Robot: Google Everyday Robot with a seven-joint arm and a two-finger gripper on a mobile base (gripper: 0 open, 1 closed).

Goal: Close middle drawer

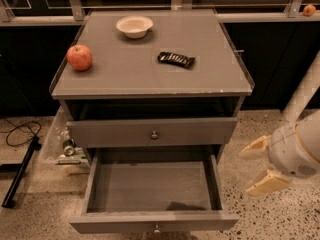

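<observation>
**A:** What's around the cabinet, left to right?

**B:** On the floor left of it there's a black cable (20, 128), a black bar (17, 176), and a clear bag of clutter (64, 149) against the cabinet's left side. All of it sits left of the drawer fronts.

**A:** Tabletop?

**B:** On the tabletop (125, 79), the apple (79, 57) is near the left edge and the white bowl (134, 26) is near the far edge, inside bare white. A dark wrapped bar (176, 59) lies right of centre. All three are well apart. There's a small orange round thing (309, 10) on the ledge beyond the far right corner.

**A:** Drawers?

**B:** The top drawer (110, 132) is out a little, its inside lost in shadow. The middle drawer (115, 223) below it stands far out past the tabletop's near edge, with its knob (157, 228) at front centre. Only bare grey floor shows inside.

**A:** Gripper?

**B:** The gripper (246, 173) is off the near right corner, higher than the middle drawer and near its right wall, not touching. Its fingers (255, 148) are spread apart, holding nothing.
</observation>
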